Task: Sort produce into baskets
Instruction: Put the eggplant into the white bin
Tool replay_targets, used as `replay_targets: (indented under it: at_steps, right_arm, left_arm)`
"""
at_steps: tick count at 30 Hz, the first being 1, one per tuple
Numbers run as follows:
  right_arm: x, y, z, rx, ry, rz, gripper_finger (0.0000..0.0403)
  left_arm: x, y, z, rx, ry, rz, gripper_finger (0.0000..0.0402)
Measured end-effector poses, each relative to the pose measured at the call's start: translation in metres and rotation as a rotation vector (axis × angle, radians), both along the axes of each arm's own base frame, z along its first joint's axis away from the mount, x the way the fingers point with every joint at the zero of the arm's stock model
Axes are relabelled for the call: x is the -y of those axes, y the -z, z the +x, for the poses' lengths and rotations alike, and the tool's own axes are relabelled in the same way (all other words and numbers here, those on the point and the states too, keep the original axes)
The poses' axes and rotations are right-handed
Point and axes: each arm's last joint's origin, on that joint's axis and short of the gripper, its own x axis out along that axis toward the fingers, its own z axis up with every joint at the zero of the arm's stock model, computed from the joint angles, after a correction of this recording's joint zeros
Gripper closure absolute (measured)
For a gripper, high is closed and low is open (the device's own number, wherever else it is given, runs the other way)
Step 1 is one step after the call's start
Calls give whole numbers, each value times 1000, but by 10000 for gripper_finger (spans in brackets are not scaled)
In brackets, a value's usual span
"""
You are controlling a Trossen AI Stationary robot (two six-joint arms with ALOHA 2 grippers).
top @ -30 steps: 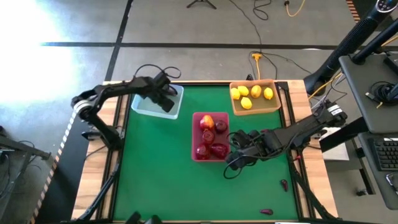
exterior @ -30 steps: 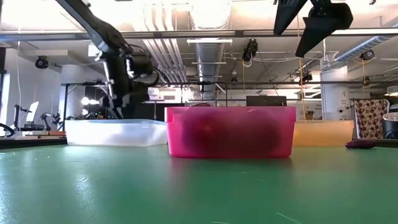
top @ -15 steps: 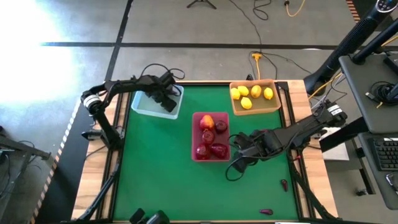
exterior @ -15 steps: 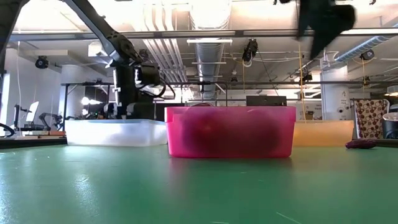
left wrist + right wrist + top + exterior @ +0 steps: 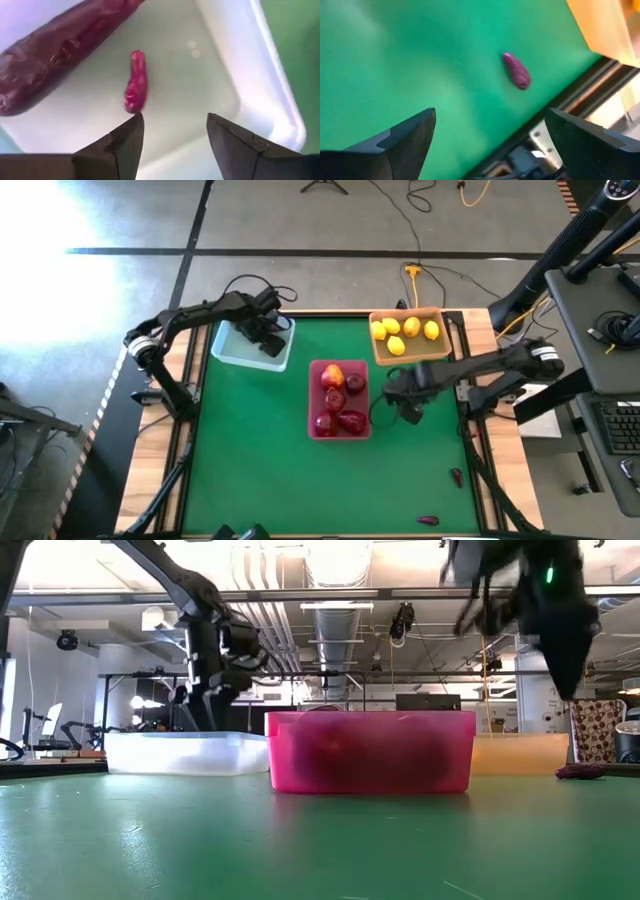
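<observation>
A small maroon piece (image 5: pixel 516 71) lay on the green surface (image 5: pixel 395 60) just ahead of the spread, empty right gripper (image 5: pixel 490 145). It looked light, firm and smooth; best pinched across its narrow middle.

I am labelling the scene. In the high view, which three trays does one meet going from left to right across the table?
Pale blue tray → pink-red tray → tan-orange tray.
</observation>
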Motion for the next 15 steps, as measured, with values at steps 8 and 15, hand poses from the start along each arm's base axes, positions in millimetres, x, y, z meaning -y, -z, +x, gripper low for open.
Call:
replay_targets:
  at_steps: [8, 15]
  right_arm:
    - [55, 56, -21, -96, 136, 128, 35]
    - [88, 75, -32, 3, 221, 178, 35]
  left_arm:
    - [47, -37, -13, 114, 45, 55, 233]
    - [89, -56, -31, 205, 87, 78, 249]
